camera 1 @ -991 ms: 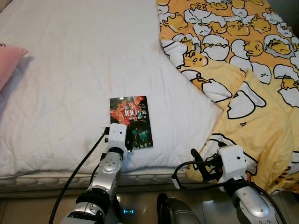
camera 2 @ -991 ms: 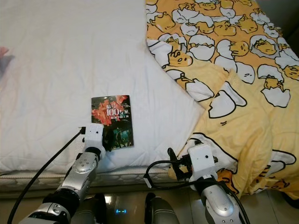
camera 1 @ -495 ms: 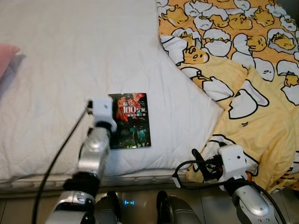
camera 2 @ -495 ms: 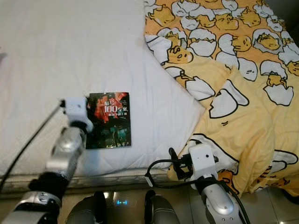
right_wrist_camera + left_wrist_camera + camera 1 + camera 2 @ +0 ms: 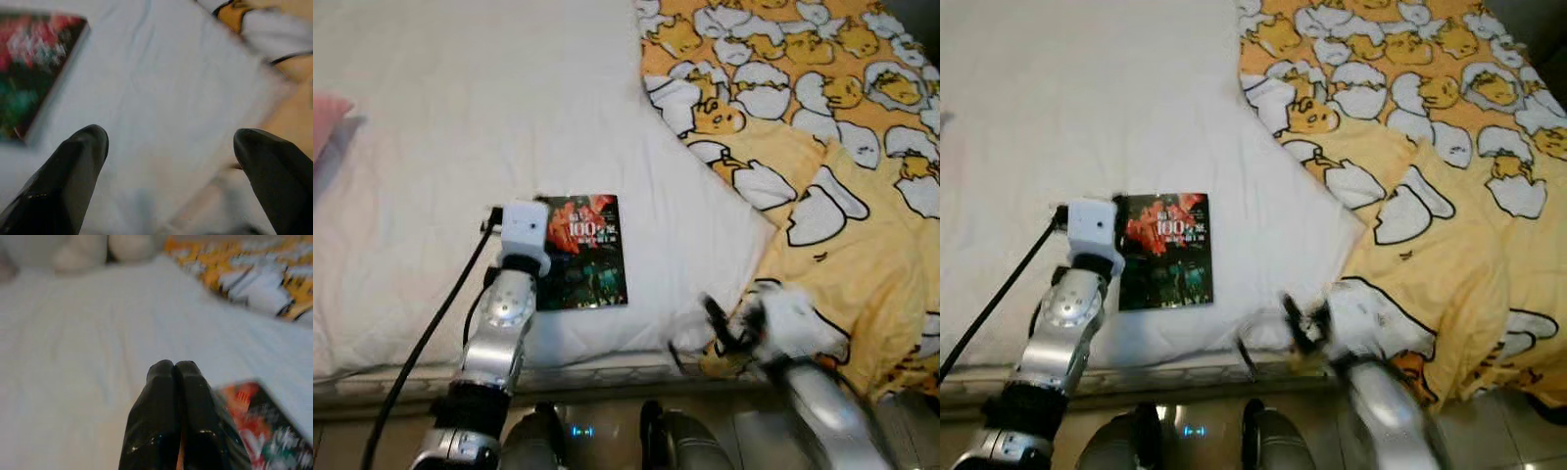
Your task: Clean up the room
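A dark book (image 5: 582, 251) with a red and green cover lies flat on the white mattress (image 5: 460, 117) near its front edge. My left arm reaches over the mattress, its white wrist block (image 5: 524, 229) at the book's left edge. In the left wrist view my left gripper (image 5: 174, 367) is shut with nothing in it, well above the sheet, and the book (image 5: 254, 431) lies beside it. My right gripper (image 5: 171, 142) is open over the sheet near the book's corner (image 5: 34, 73). The right arm (image 5: 773, 328) is blurred at the mattress's front right corner.
A yellow duvet (image 5: 842, 117) printed with egg characters covers the right side of the bed and hangs over its front corner. A pink pillow (image 5: 327, 116) lies at the far left. Tiled floor (image 5: 372, 436) runs along the bed's front edge.
My left wrist has come off the book's lower left corner and now sits at its upper left edge. The right arm is swinging left towards the mattress corner and has blurred.
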You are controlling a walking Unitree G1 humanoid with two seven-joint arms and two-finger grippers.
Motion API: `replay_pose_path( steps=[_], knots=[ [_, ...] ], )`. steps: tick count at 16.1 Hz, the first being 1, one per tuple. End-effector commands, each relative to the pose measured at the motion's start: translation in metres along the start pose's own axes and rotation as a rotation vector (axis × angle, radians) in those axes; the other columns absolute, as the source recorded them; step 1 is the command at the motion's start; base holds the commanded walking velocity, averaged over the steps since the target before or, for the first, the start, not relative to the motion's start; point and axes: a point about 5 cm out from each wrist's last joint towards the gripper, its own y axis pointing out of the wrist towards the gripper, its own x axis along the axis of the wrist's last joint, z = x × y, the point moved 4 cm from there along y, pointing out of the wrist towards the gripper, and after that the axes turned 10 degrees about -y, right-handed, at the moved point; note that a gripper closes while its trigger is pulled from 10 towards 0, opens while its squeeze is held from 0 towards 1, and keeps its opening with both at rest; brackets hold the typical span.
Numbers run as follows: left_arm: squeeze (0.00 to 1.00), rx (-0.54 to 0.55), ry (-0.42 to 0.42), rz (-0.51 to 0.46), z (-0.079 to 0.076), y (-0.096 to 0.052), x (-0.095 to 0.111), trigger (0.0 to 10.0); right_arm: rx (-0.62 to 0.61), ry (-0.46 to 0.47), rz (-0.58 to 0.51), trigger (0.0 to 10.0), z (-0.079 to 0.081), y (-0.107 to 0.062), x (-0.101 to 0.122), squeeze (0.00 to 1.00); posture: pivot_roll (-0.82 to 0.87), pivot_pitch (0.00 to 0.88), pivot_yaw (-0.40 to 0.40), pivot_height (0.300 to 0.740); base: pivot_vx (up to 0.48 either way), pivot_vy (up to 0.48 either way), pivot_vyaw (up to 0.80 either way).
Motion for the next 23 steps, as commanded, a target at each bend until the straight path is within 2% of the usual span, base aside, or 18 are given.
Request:
replay_pose_path(
  steps=[1,2,3,4,5,6,8,9,11,12,15,16,17,18,19,21,23],
  knots=[
    [0.00,-0.009,0.018,-0.015,-0.007,-0.002,0.005,10.0,0.042,0.097,0.041,10.0,0.006,0.009,-0.006,0.00,-0.09,0.225,-0.094,0.740,0.000,0.000,0.00],
    [0.00,0.004,0.050,-0.056,-0.003,-0.003,0.015,10.0,0.096,0.177,0.013,10.0,0.015,0.029,0.006,0.00,-0.07,0.226,-0.091,0.740,0.000,0.000,0.00],
    [0.00,0.024,0.089,-0.114,0.005,-0.005,0.030,10.0,0.126,0.262,-0.009,10.0,0.019,0.045,0.014,1.00,-0.04,0.228,-0.089,0.740,0.000,0.000,0.00],
    [0.00,0.027,0.115,-0.140,0.008,-0.006,0.037,10.0,0.137,0.282,-0.008,10.0,0.021,0.050,0.015,1.00,-0.03,0.233,-0.089,0.740,0.000,0.000,0.00],
    [0.00,0.011,0.184,-0.188,0.012,-0.011,0.052,10.0,0.159,0.334,0.006,10.0,0.027,0.061,0.014,1.00,0.01,0.241,-0.096,0.740,0.000,0.000,0.00],
    [1.00,0.014,0.189,-0.183,0.017,-0.018,0.056,10.0,0.162,0.387,0.022,10.0,0.031,0.065,0.010,1.00,0.03,0.246,-0.097,0.740,0.000,0.000,0.00],
    [1.00,0.015,0.177,-0.158,0.020,-0.032,0.055,10.0,0.172,0.418,0.041,10.0,0.038,0.066,0.004,1.00,0.04,0.251,-0.105,0.740,0.000,0.000,0.00],
    [1.00,0.014,0.174,-0.152,0.020,-0.034,0.054,10.0,0.174,0.423,0.045,10.0,0.039,0.066,0.003,1.00,0.04,0.252,-0.106,0.740,0.000,0.000,0.00],
    [1.00,0.015,0.156,-0.142,0.016,-0.043,0.053,10.0,0.216,0.431,0.067,10.0,0.052,0.066,-0.007,1.00,0.05,0.252,-0.111,0.740,0.000,0.000,0.00],
    [1.00,0.004,0.154,-0.144,0.012,-0.044,0.054,10.0,0.243,0.429,0.065,10.0,0.061,0.065,-0.008,1.00,0.05,0.253,-0.112,0.740,0.000,0.000,0.00],
    [1.00,-0.050,0.123,-0.120,0.001,-0.045,0.053,10.0,0.273,0.422,0.063,10.0,0.073,0.069,-0.009,1.00,0.06,0.254,-0.112,0.740,0.000,0.000,0.00],
    [0.87,-0.067,0.105,-0.105,-0.003,-0.046,0.051,10.0,0.276,0.415,0.074,10.0,0.075,0.070,-0.011,1.00,0.06,0.252,-0.111,0.740,0.000,0.000,0.00],
    [0.00,-0.088,0.074,-0.080,-0.007,-0.049,0.048,10.0,0.290,0.427,0.090,10.0,0.078,0.072,-0.013,1.00,0.07,0.250,-0.111,0.740,0.000,0.000,0.00],
    [0.00,-0.168,-0.016,-0.025,-0.021,-0.057,0.041,10.0,0.332,0.460,0.091,10.0,0.087,0.075,-0.009,0.00,0.08,0.245,-0.109,0.740,0.000,0.000,0.00],
    [0.00,-0.182,-0.027,-0.017,-0.024,-0.059,0.040,10.0,0.341,0.467,0.088,10.0,0.089,0.076,-0.007,0.00,0.08,0.245,-0.109,0.740,0.000,0.000,0.00],
    [0.00,-0.279,-0.029,0.047,-0.033,-0.071,0.031,10.0,0.387,0.517,0.069,10.0,0.100,0.077,0.005,0.00,0.09,0.236,-0.110,0.740,0.000,0.000,0.00],
    [0.00,-0.363,-0.028,0.103,-0.035,-0.078,0.026,10.0,0.400,0.551,0.065,10.0,0.106,0.077,0.009,0.00,0.09,0.236,-0.110,0.740,0.000,0.000,0.00]
  ],
)
